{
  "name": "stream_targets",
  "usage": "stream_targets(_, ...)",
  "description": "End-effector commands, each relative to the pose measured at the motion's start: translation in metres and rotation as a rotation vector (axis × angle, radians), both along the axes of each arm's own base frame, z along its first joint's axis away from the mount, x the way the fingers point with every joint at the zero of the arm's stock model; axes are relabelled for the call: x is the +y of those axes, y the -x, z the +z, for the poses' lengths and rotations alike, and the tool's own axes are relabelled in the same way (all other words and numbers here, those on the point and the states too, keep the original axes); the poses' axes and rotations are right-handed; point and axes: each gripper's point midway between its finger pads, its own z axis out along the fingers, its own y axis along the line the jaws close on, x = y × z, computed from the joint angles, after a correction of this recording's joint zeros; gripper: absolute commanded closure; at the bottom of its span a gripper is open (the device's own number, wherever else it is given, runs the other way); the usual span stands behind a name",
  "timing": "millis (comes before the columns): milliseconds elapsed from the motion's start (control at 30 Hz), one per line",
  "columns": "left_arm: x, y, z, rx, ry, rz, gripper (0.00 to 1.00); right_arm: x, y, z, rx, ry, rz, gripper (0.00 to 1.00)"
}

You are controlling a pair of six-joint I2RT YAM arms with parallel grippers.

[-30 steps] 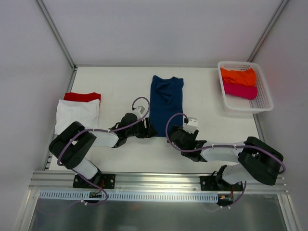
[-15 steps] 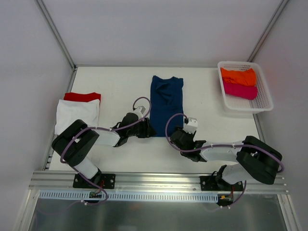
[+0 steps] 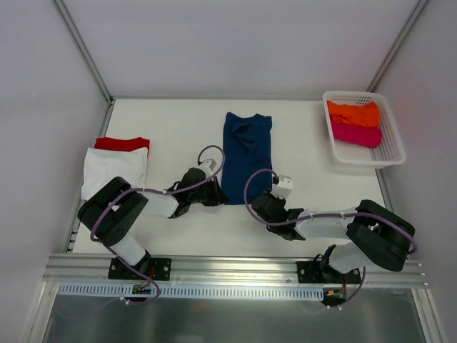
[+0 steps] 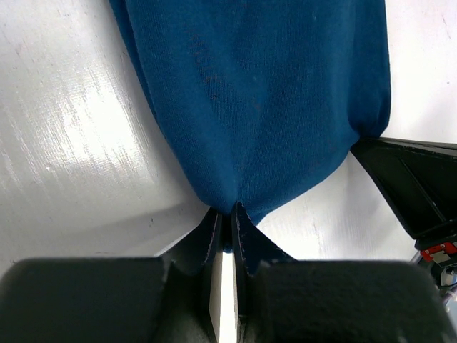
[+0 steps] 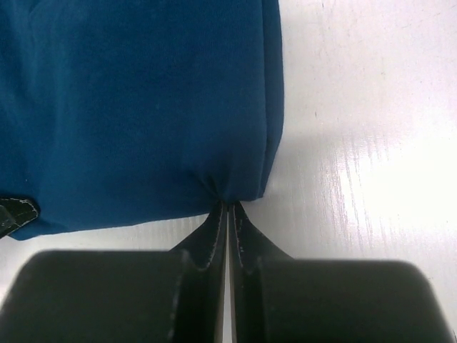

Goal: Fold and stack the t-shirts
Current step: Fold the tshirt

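Navy knit cloth, folded into a long narrow strip, lies flat down the middle of the glossy white table (image 3: 171,128): the navy t-shirt (image 3: 246,150), its far end creased, its fine jersey weave showing in both wrist views. At the near hem the left gripper (image 4: 227,223) has its black wedge-shaped fingers pressed together on the left corner, the fabric drawn to a point between them. The right gripper (image 5: 227,213) pinches the right corner likewise, small puckers radiating from the bite. Both arms reach low over the tabletop from the near edge. To the left, a white t-shirt (image 3: 114,171) lies folded square over a red t-shirt (image 3: 121,143), whose far edge shows as a narrow band. At the far right, a white plastic mesh basket (image 3: 393,153) with a rectangular rim holds an orange t-shirt (image 3: 353,113) and, nearer, a magenta t-shirt (image 3: 355,133), both loosely bundled
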Motion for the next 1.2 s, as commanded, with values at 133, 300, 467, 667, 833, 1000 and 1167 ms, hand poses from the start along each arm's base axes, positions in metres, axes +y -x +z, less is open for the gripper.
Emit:
stream_targets(133, 0.03, 0.032, -0.03, 0.115, -0.157, -0.011, 1.0, -0.014, 0.02, -0.005, 0.034, 0.079, 0.023, 1.0)
stream_targets(300, 0.04, 0.048, -0.021, 0.102, -0.204, 0.004, 1.0, -0.017, 0.037, 0.011, 0.016, 0.12, 0.041, 1.0)
stream_targets(467, 0.046, 0.068, -0.001, 0.081, -0.202, 0.01, 1.0, -0.016, 0.057, 0.028, -0.02, 0.135, 0.059, 1.0)
stream_targets(667, 0.051, 0.08, 0.008, 0.076, -0.188, 0.022, 1.0, -0.011, 0.069, 0.047, -0.051, 0.186, 0.078, 0.99)
stream_targets(833, 0.044, 0.066, 0.024, 0.032, -0.2, 0.018, 1.0, -0.003, 0.063, 0.057, -0.087, 0.21, 0.085, 0.99)
stream_targets(1000, 0.03, 0.041, 0.039, -0.016, -0.233, 0.02, 1.0, 0.006, 0.052, 0.075, -0.134, 0.246, 0.085, 1.0)
stream_targets(1167, 0.017, 0.014, 0.058, -0.075, -0.253, 0.031, 1.0, 0.005, 0.035, 0.087, -0.156, 0.283, 0.058, 1.0)
